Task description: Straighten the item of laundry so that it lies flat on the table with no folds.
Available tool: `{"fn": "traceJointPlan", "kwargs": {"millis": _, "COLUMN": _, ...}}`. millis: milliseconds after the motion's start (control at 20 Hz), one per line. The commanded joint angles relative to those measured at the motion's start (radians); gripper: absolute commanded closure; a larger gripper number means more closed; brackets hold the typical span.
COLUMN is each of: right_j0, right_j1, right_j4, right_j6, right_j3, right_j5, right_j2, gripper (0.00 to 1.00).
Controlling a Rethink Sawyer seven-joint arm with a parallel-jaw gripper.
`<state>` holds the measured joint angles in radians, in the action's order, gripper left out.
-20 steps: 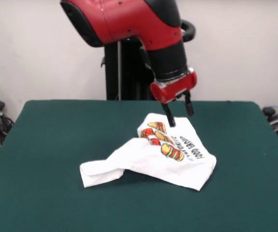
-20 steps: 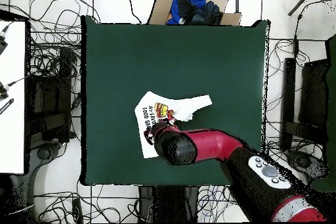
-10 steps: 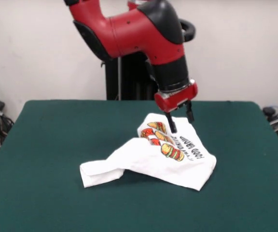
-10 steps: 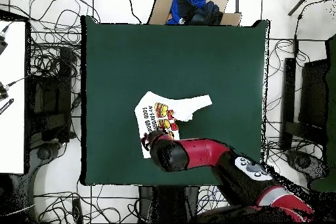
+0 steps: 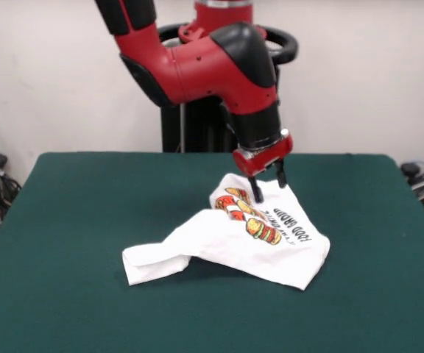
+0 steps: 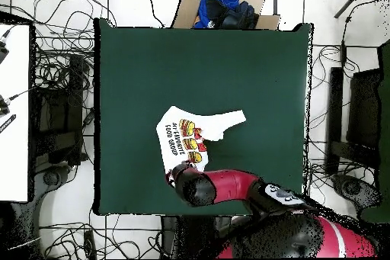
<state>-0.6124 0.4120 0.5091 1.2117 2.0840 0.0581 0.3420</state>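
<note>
Near the table's middle the shirt lies crumpled, print up, with 1 part folded over and trailing off to the side. Your gripper hangs spread and empty at the shirt's far edge, tips close above the cloth. I'd judge the step a pinch on that edge: bite only the top layer, then draw outward, low and slow, so the fold opens. Overhead, the arm covers the gripper and the shirt's nearest corner; whether the tips touch cloth is unclear.
</note>
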Motion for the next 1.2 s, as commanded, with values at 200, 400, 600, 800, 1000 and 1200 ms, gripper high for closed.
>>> {"fn": "traceJointPlan", "kwargs": {"millis": 200, "right_j0": 0.054, "right_j1": -0.061, "right_j4": 0.074, "right_j6": 0.157, "right_j3": -0.141, "right_j5": -0.195, "right_j2": -0.068, "gripper": 0.00}}
{"fn": "traceJointPlan", "kwargs": {"millis": 400, "right_j0": 0.081, "right_j1": -0.051, "right_j4": 0.079, "right_j6": 0.174, "right_j3": -0.131, "right_j5": -0.305, "right_j2": -0.094, "gripper": 0.00}}
{"fn": "traceJointPlan", "kwargs": {"millis": 600, "right_j0": 0.098, "right_j1": -0.048, "right_j4": 0.075, "right_j6": 0.182, "right_j3": -0.124, "right_j5": -0.378, "right_j2": -0.112, "gripper": 0.00}}
{"fn": "traceJointPlan", "kwargs": {"millis": 800, "right_j0": 0.107, "right_j1": -0.052, "right_j4": 0.069, "right_j6": 0.172, "right_j3": -0.129, "right_j5": -0.395, "right_j2": -0.119, "gripper": 0.00}}
{"fn": "traceJointPlan", "kwargs": {"millis": 1000, "right_j0": 0.104, "right_j1": -0.053, "right_j4": 0.068, "right_j6": 0.164, "right_j3": -0.132, "right_j5": -0.391, "right_j2": -0.111, "gripper": 0.00}}
{"fn": "traceJointPlan", "kwargs": {"millis": 1200, "right_j0": 0.100, "right_j1": -0.053, "right_j4": 0.069, "right_j6": 0.159, "right_j3": -0.132, "right_j5": -0.379, "right_j2": -0.108, "gripper": 1.00}}
